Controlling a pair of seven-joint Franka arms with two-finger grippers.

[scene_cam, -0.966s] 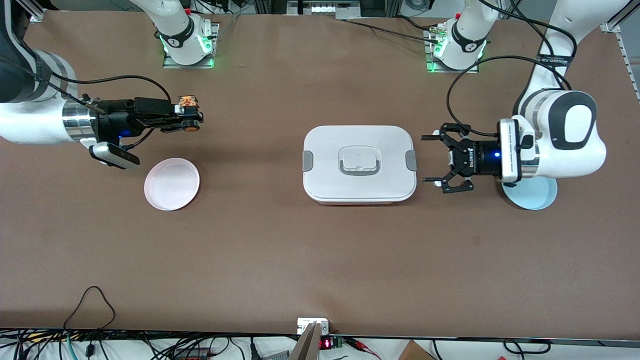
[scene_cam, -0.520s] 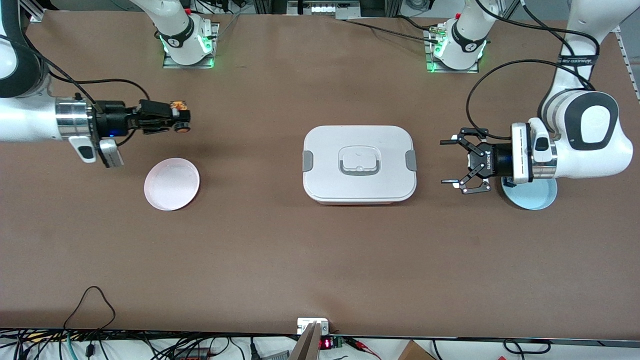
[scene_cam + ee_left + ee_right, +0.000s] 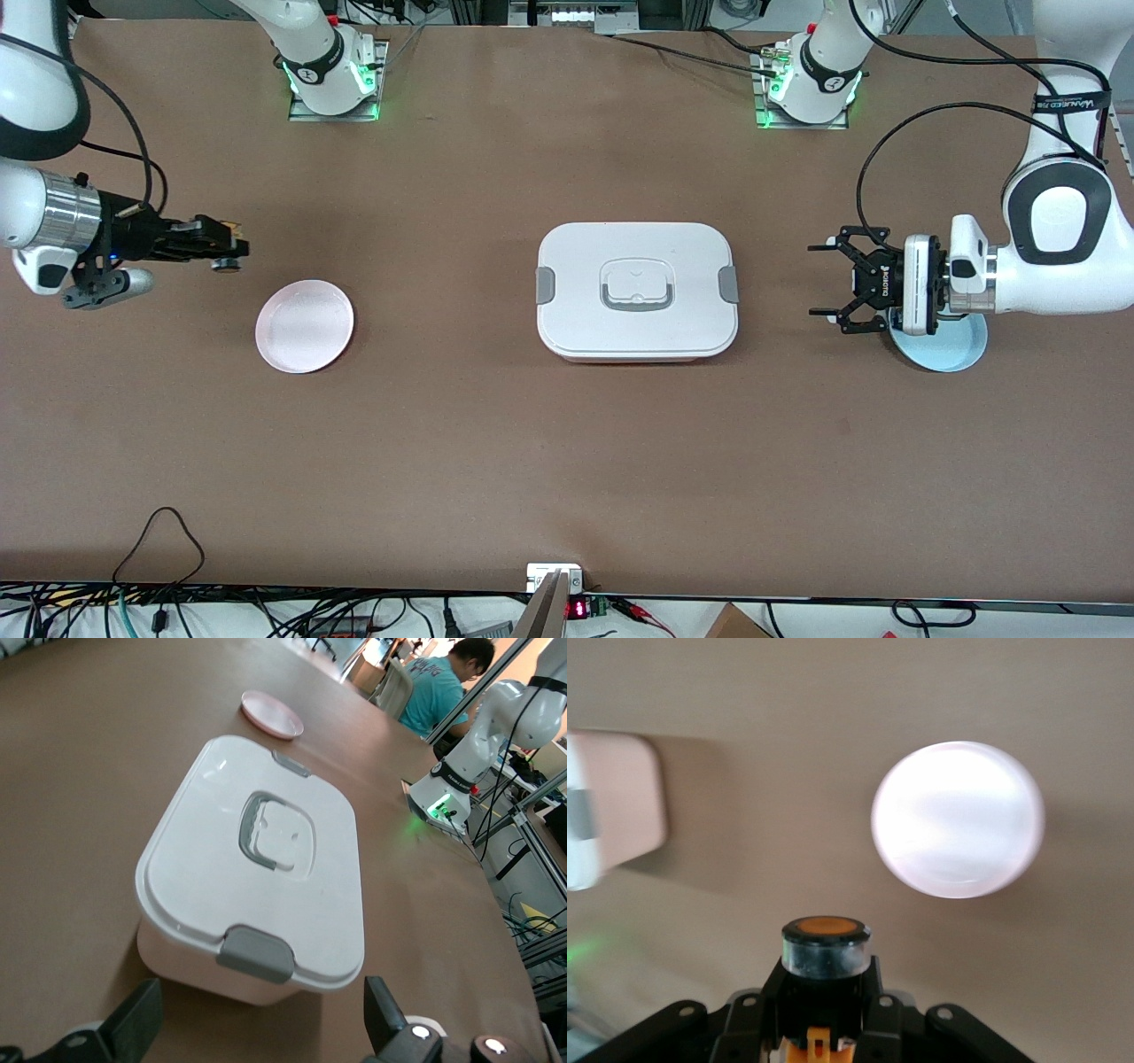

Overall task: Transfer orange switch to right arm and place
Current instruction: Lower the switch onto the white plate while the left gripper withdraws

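Right gripper [image 3: 232, 251]: mine, at the left edge of the front view, over bare table just above the pink plate; fingers clamped on the orange switch.
Orange switch [image 3: 825, 958]: pinched between my right fingers, orange cap outward, low centre of the right wrist view.
Pink plate [image 3: 305, 326]: lower left of centre, nothing on it.
Left gripper [image 3: 827, 285]: mine, jaws spread wide and holding nothing, moving right, away from the white box, over the blue plate's edge.
White box [image 3: 636, 289]: centre, lid on.
Blue plate [image 3: 952, 350]: right side, partly under my left wrist.
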